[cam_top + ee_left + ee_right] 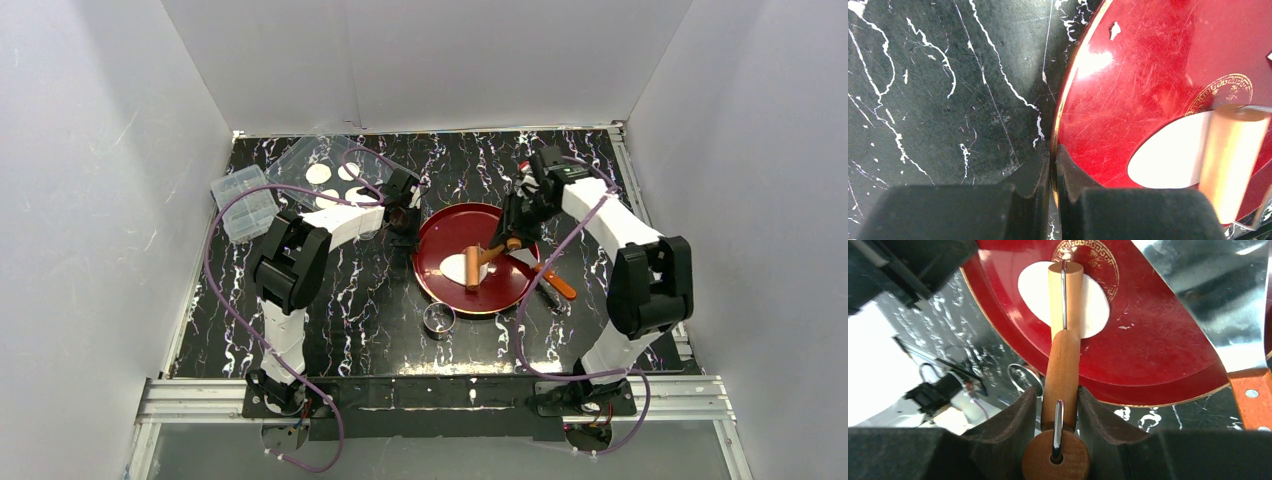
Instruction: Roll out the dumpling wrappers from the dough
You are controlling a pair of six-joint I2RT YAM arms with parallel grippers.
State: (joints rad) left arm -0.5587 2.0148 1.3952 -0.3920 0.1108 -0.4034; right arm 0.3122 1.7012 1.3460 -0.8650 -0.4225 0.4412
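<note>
A flattened white patch of dough lies on the red plate. The wooden rolling pin rests across the dough. My right gripper is shut on the pin's handle. At the plate's left side, my left gripper is shut on the gold-edged rim. Several round dumpling wrappers lie in a clear tray at the back left.
A small metal ring stands in front of the plate. A scraper with an orange handle lies by the plate's right edge. A clear plastic box sits at the far left. White walls enclose the table.
</note>
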